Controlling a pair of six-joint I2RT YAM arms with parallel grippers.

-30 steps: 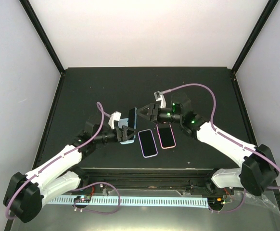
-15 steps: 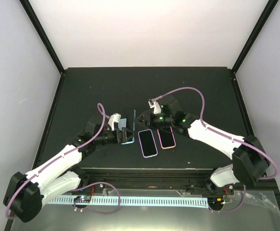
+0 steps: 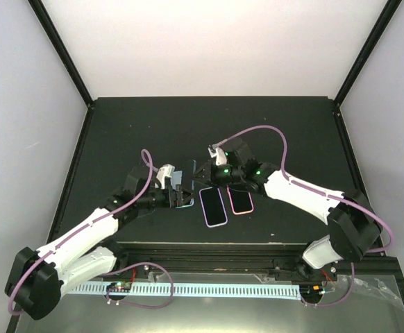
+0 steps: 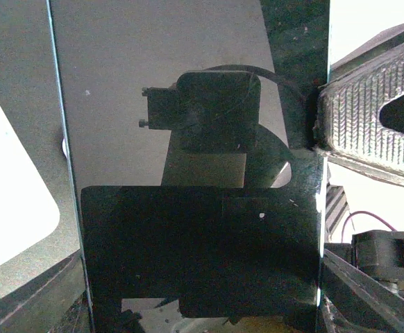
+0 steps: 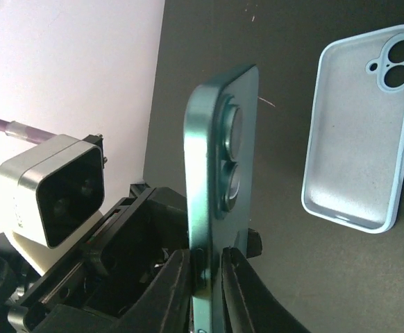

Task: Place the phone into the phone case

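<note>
Beside the upturned phone case (image 5: pixel 358 132), right gripper (image 5: pixel 206 267) pinches phone (image 5: pixel 212 173)

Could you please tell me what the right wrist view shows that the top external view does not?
Only the right wrist view shows the rear lenses of the phone and the empty inside of the light blue case. Only the top external view shows the purple-cased phone and pink-cased phone lying side by side. Both show the phone held on edge in the right gripper, near the left gripper.
</note>
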